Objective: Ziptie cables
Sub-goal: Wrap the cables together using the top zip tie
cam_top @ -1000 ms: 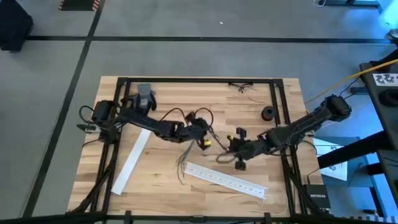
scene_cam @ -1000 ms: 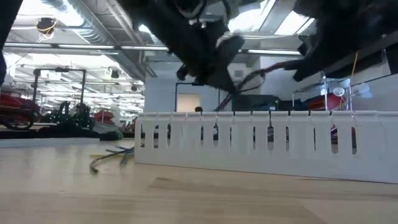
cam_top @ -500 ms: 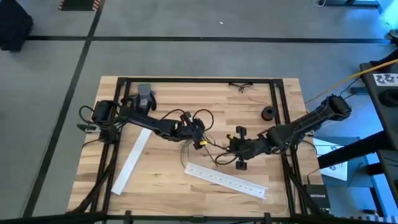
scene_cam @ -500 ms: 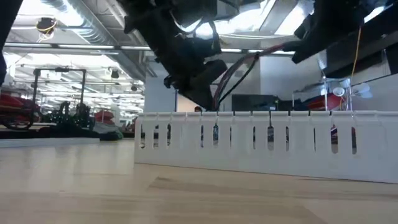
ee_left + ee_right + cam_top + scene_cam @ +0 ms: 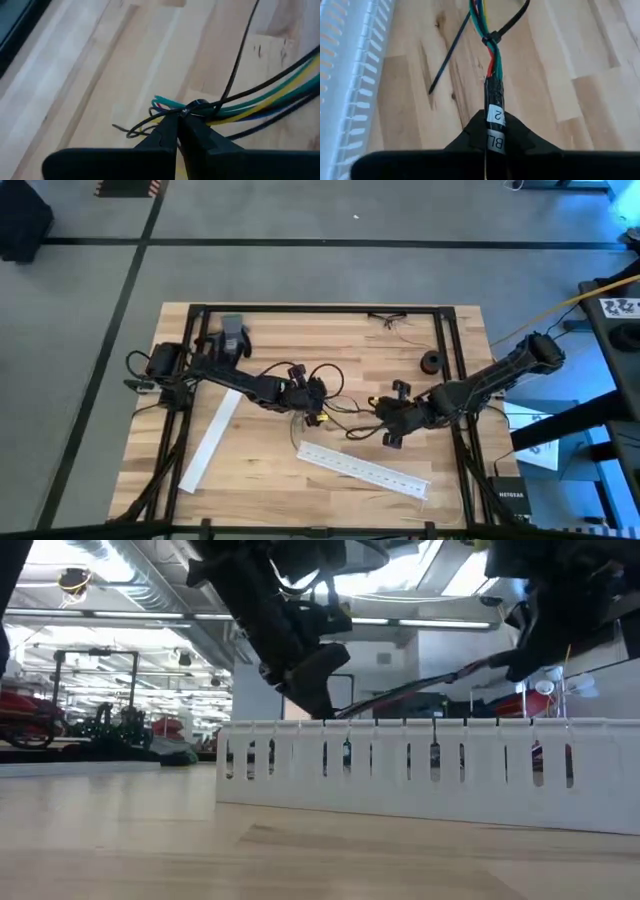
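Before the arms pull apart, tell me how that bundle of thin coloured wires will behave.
Likely floppy: the bundle of thin coloured wires hangs held between the left gripper and right gripper. Probably light. The black zip tie should keep the strands together.

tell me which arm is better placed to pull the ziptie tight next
Left, probably. The left gripper is shut right at the zip tie looped round the cables. The right gripper is shut on the bundle's labelled end, so it serves better as the anchor.

White perforated strip (image 5: 364, 469) near front edge; second white strip (image 5: 211, 439) left; black ring (image 5: 432, 361) right rear.
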Robot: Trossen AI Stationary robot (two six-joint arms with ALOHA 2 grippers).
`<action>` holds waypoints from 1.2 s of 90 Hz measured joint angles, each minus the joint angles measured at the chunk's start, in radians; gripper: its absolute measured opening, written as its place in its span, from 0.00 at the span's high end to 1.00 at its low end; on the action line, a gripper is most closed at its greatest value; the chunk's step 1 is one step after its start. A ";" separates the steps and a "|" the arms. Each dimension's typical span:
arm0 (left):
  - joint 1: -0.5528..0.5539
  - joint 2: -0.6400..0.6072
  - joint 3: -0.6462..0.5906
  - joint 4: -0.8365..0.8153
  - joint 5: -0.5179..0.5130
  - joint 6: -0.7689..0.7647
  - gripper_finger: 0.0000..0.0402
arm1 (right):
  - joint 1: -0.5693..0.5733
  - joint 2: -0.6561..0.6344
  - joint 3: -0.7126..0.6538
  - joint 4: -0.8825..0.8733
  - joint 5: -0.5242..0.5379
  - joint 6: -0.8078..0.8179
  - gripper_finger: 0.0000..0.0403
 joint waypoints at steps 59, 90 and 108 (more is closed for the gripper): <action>0.001 0.000 0.000 0.038 0.003 0.004 0.98 | -0.077 0.022 -0.094 0.514 0.066 -0.184 0.53; 0.003 0.000 0.000 0.045 0.003 0.045 0.98 | -0.212 0.345 -0.262 1.269 -0.151 -0.117 0.53; 0.003 0.000 0.000 0.061 0.003 0.050 0.98 | -0.262 0.495 -0.230 1.461 -0.331 -0.118 0.54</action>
